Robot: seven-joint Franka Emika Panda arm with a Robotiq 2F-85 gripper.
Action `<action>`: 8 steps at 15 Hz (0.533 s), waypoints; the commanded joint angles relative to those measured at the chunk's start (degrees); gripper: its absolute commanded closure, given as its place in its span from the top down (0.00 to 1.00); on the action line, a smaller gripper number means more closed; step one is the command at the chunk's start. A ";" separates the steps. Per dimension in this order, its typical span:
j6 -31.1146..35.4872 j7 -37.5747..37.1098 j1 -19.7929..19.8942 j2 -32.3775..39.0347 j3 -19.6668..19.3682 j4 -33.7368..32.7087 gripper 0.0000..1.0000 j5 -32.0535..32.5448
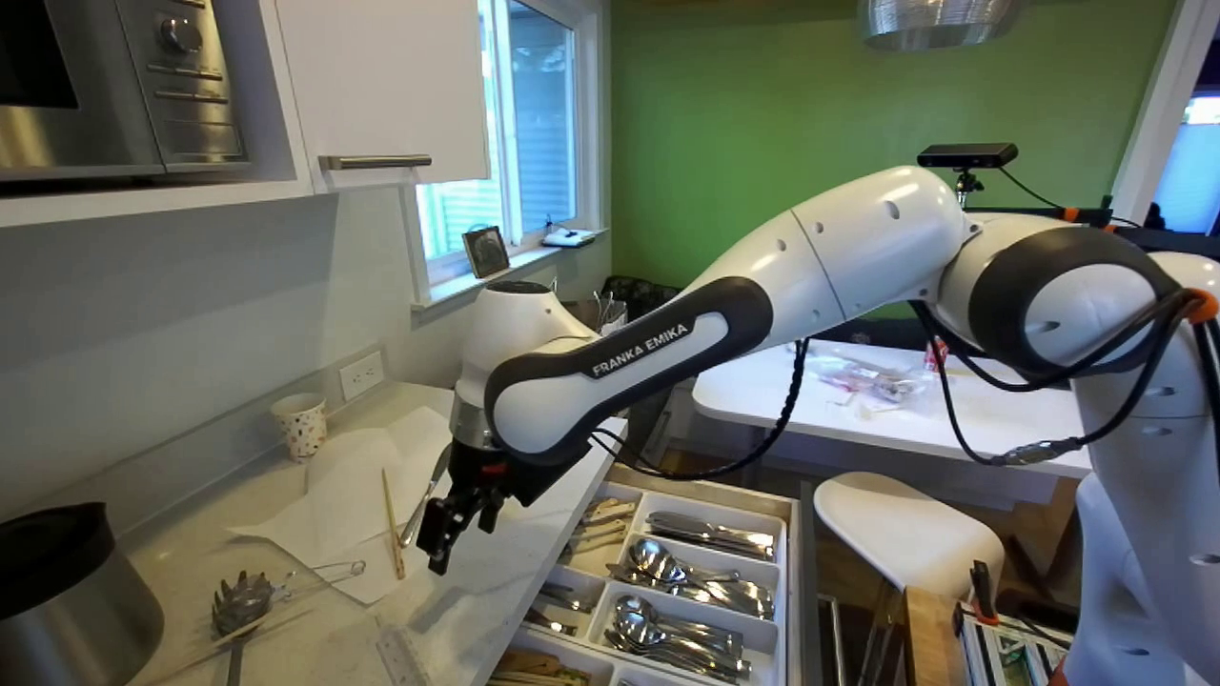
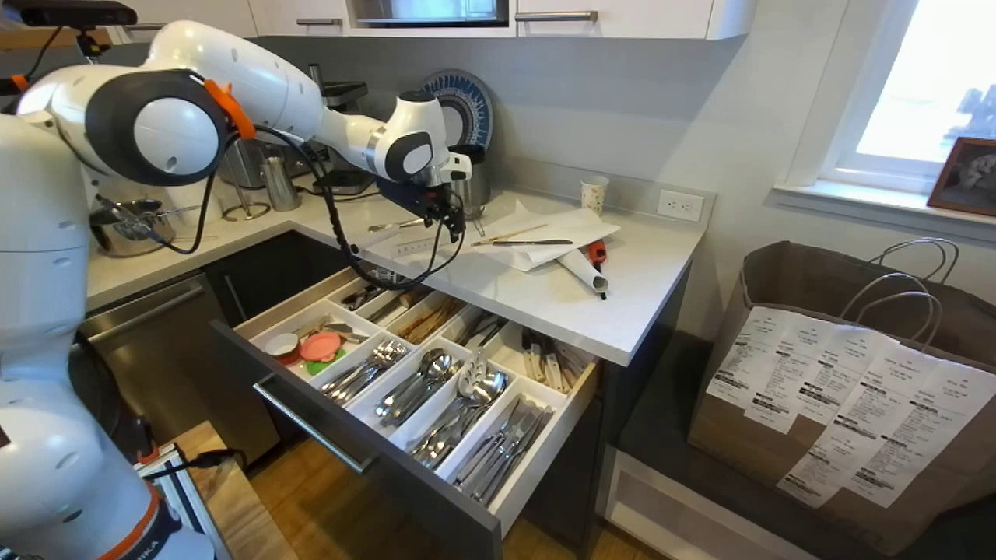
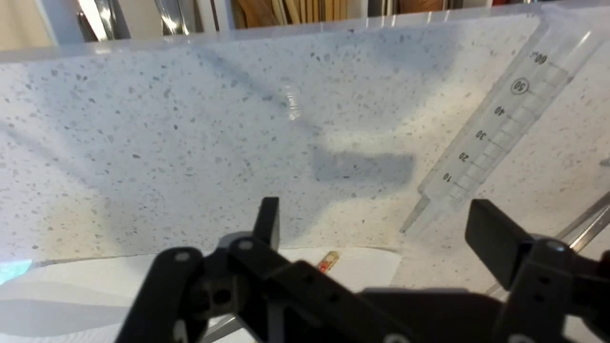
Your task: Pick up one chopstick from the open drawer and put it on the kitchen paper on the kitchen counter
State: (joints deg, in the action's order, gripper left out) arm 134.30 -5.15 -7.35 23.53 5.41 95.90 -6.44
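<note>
In an exterior view the chopstick [image 1: 393,522], thin, straight and tan, lies flat on the white, wrinkled kitchen paper [image 1: 329,514] spread on the pale tabletop [image 1: 457,610]. Its long axis there runs from near to far, the far end leaning slightly left. In an exterior view where the chopstick [image 2: 510,235] is seen across the drawer [image 2: 436,509], the axis lies mostly left to right, the left end nearer and the right end farther off. One end carries a red and gold pattern; in the wrist view that end points toward the drawer and slants right, at an angle to the tabletop's front edge, stopping just short of the paper's edge. The remainder is hidden there behind the hand [image 3: 379,228].

A slim metal utensil [image 2: 537,242] shares the paper. With the chopstick it makes a narrow V, close at the ends nearest the drawer and spread at the others; whether the two touch, I cannot tell.

The hand hangs over the tabletop near the patterned end, its two fingers wide apart. The narrow tip of a clear syringe [image 3: 495,128] shows between them. The drawer stands pulled out on the near side, silver spoons [image 2: 436,364] lying in it. A speckled cup [image 2: 594,194] stands upright beyond the paper.
</note>
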 commanded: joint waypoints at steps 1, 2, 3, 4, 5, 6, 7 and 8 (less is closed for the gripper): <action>3.58 -3.54 -1.30 -8.91 -0.79 12.14 1.00 2.21; 3.48 -4.79 -1.62 -10.67 -0.95 14.21 1.00 2.96; 3.28 -6.00 -1.84 -12.16 -1.00 15.94 1.00 3.85; 1.59 -3.05 -0.64 -7.06 0.10 9.10 1.00 1.68; 1.59 -3.35 -0.70 -8.12 0.20 10.20 1.00 1.80; 1.59 -3.35 -0.70 -8.26 0.24 10.06 1.00 1.79; 1.59 -3.35 -0.67 -8.14 0.23 9.82 1.00 1.78; 1.59 -3.34 -0.65 -7.88 0.21 9.56 1.00 1.78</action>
State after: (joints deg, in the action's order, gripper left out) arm 136.05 -8.43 -8.09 15.66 5.51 105.58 -4.73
